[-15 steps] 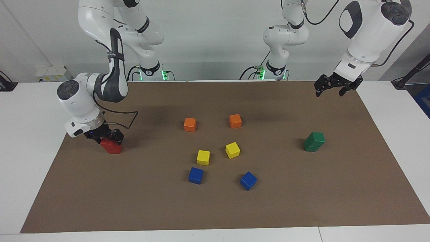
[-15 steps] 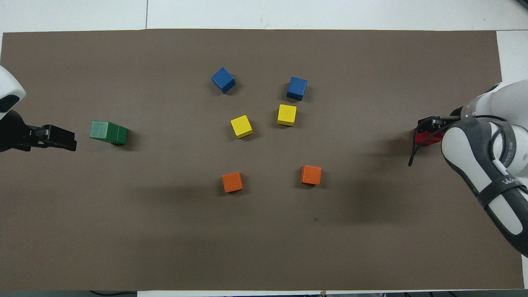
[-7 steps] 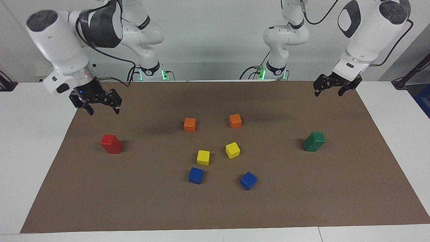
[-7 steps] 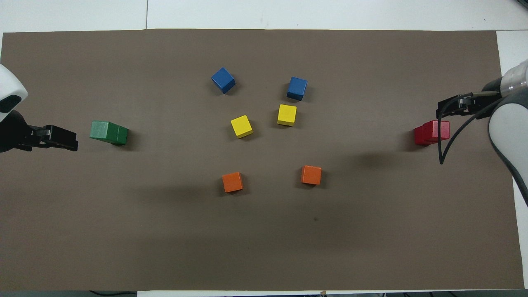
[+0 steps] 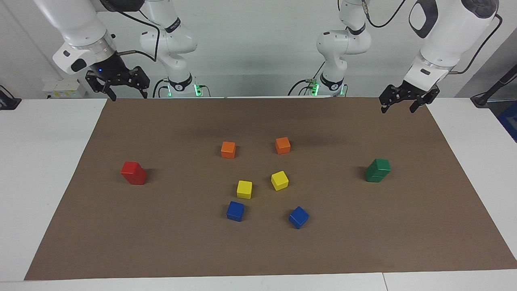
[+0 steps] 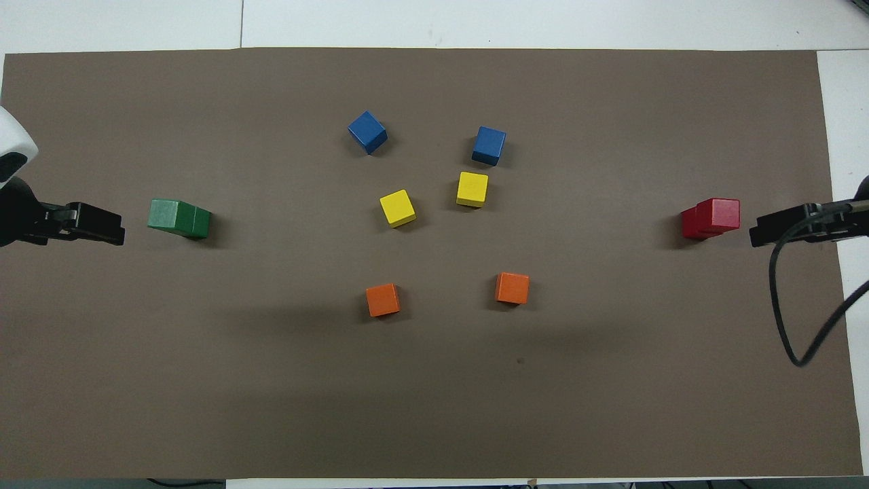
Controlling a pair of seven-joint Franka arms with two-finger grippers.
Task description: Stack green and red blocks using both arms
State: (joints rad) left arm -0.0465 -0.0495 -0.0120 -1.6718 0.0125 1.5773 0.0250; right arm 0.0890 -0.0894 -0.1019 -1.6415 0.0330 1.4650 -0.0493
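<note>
Below the raised, wide-open right gripper [image 5: 117, 85] stands the red stack [image 5: 133, 173], below the equally empty, open left gripper [image 5: 405, 99] the green stack [image 5: 378, 170]; stacking seems finished, so both arms need only retreat.

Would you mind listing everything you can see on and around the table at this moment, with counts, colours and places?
green blocks: 2, dark green, stacked one on the other at the left arm's end of the mat.
red blocks: 2, bright red, stacked at the right arm's end of the mat.
orange cubes: 2, orange, mid-mat, nearest the robots of the middle group.
yellow cubes: 2, yellow, mid-mat, between the orange and blue pairs.
blue cubes: 2, blue, farthest from the robots.
mat: 1, brown, covering the white table.
left gripper: 1, black, open, raised over its end of the mat.
right gripper: 1, black, open, raised over the mat's edge.
</note>
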